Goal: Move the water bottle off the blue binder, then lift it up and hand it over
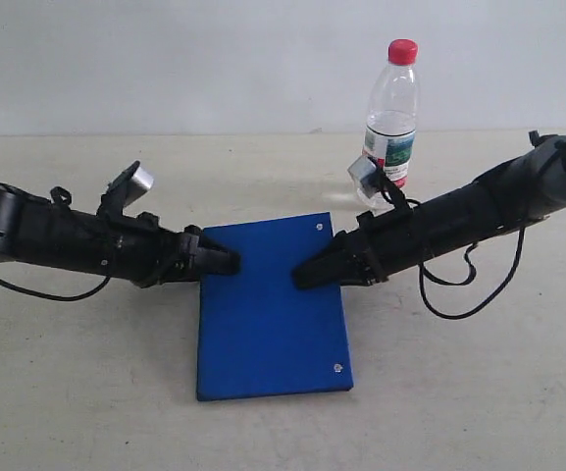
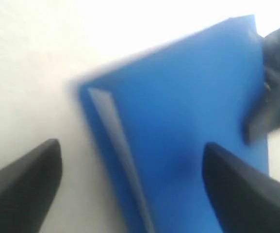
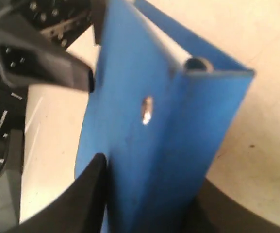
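Note:
The water bottle [image 1: 392,113], clear with a red cap, stands upright on the table behind my right arm, off the blue binder [image 1: 268,314]. The binder lies in the middle of the table between both arms. My right gripper [image 1: 307,275] is shut on the binder's right edge; in the right wrist view one finger [image 3: 89,194] lies on the cover of the binder [image 3: 144,145] and the other is under it. My left gripper [image 1: 229,260] is open at the binder's left edge [image 2: 106,126], one finger [image 2: 33,179] over the table and the other over the cover.
The beige table [image 1: 86,392] extends around the binder on all sides. A pale wall [image 1: 165,59] runs behind the table. Black cables [image 1: 469,294] hang from my right arm near the binder's right side.

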You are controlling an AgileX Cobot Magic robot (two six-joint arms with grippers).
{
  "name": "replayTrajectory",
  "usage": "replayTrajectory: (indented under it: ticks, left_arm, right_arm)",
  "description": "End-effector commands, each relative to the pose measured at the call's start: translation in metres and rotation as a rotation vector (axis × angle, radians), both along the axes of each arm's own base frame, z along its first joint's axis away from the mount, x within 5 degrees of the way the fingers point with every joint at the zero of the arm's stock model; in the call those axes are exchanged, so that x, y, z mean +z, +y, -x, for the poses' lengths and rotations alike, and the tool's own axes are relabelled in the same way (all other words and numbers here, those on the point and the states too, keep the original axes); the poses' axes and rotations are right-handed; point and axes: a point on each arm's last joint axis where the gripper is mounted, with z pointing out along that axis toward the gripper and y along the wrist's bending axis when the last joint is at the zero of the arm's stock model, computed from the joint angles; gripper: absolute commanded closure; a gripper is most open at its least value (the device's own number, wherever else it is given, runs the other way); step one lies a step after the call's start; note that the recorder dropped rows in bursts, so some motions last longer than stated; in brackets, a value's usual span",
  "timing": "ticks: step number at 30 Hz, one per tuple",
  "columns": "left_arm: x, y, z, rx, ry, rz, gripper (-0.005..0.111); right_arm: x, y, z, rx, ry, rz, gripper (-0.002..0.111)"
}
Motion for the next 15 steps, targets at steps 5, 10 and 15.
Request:
replayTrajectory:
  ticks: [5,10,15]
  left_arm:
    - [0.056,0.058,-0.019,0.211,-0.192,-0.025,0.072]
    - [0.081,0.069,-0.001,0.188,-0.318,-0.097,0.102]
    - [0.102,0.071,0.016,0.214,-0.395,-0.206,0.102]
  right_arm:
    - [0.018,-0.001,0.004,0.095,-0.107,0.043,0.109]
    - [0.067,-0.001,0.005,0.111,-0.234,0.046,0.109]
    - [0.121,-0.003,0.026,0.175,-0.359,0.154,0.109]
